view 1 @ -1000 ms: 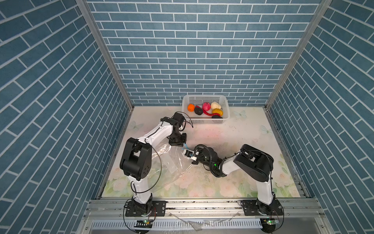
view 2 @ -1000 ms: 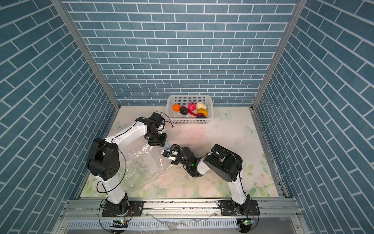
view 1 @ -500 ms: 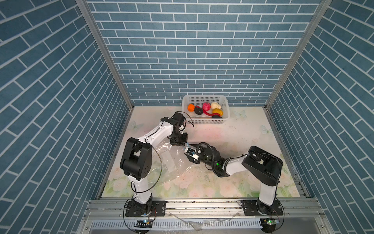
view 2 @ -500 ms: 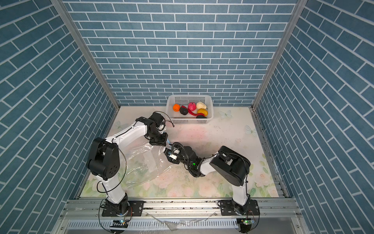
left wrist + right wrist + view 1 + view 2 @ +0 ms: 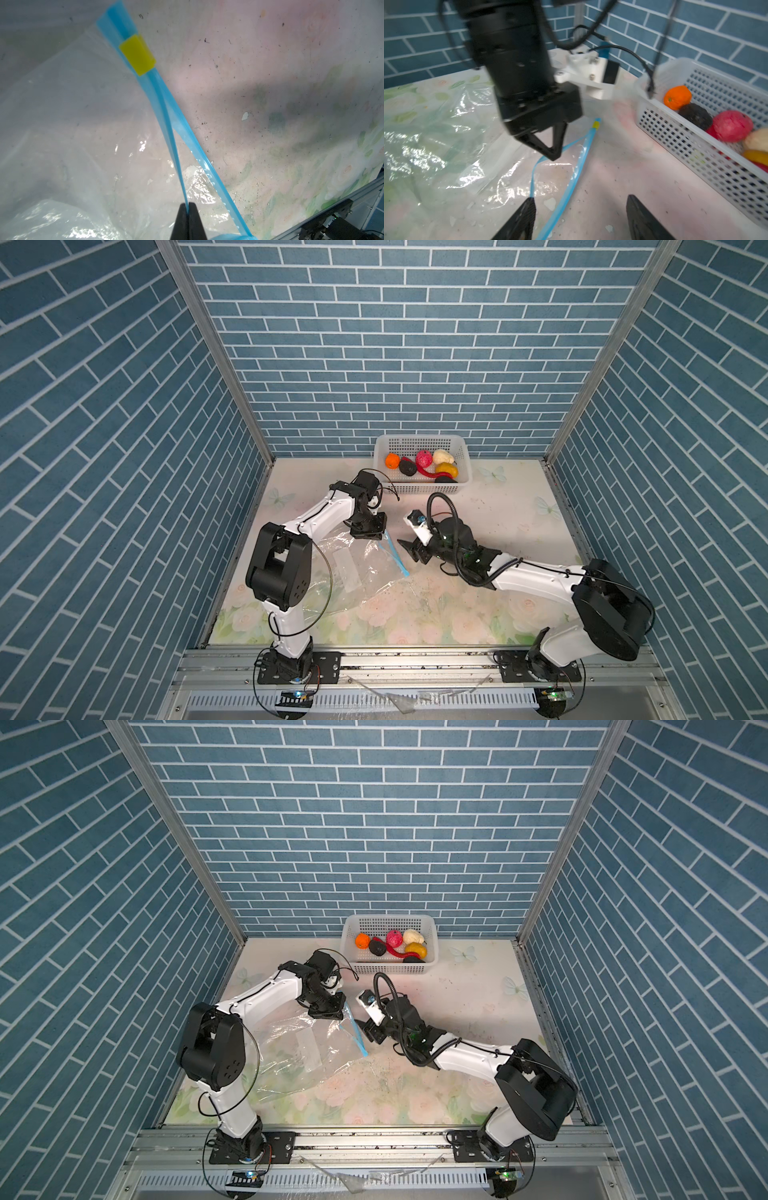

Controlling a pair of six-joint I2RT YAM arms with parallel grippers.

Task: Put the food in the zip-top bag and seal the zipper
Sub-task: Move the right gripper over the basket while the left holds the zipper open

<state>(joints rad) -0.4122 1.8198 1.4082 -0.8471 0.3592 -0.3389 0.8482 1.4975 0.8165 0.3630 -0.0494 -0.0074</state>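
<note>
Two lips of the zipper (image 5: pixel 166 108) stand parted. The left gripper (image 5: pixel 188 207) is pinched tight on the upper lip and holds it off the table (image 5: pixel 498 522), while the lower lip lies flat. The right gripper (image 5: pixel 580 198) sits just beside the strip, jaws spread wide and empty. One fingertip (image 5: pixel 529 200) meets the raised lip's end, but I cannot tell if it touches. The bag (image 5: pixel 353 572) lies crinkled on the table, nothing inside, with its yellow tab (image 5: pixel 137 55) at the strip's basket end. All the food (image 5: pixel 424 457) sits in the basket (image 5: pixel 424 489) at the back. Judged step: mouth opened, right gripper leaving to fetch the first food, loading not begun. The gap looks narrow, but the next move likely calls for fetching a first piece with the right gripper.
</note>
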